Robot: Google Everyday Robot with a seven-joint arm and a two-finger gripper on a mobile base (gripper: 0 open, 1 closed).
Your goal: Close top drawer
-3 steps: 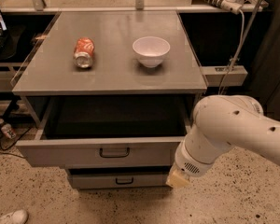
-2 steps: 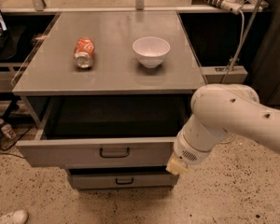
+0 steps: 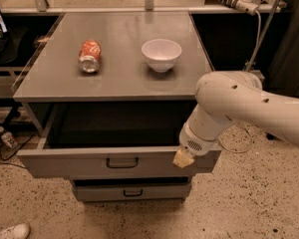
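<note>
The top drawer (image 3: 70,162) stands pulled far out below the grey cabinet top (image 3: 124,81). It looks like stiff, heavy metal on slides, so I judge a flat push on the front panel, near the dark handle (image 3: 122,162), is best. The gripper (image 3: 183,158) is at the panel's right part; whether it is clenched or released I cannot tell.

Pincer (image 3: 183,159) mostly hidden, at top drawer (image 3: 70,164)
</note>
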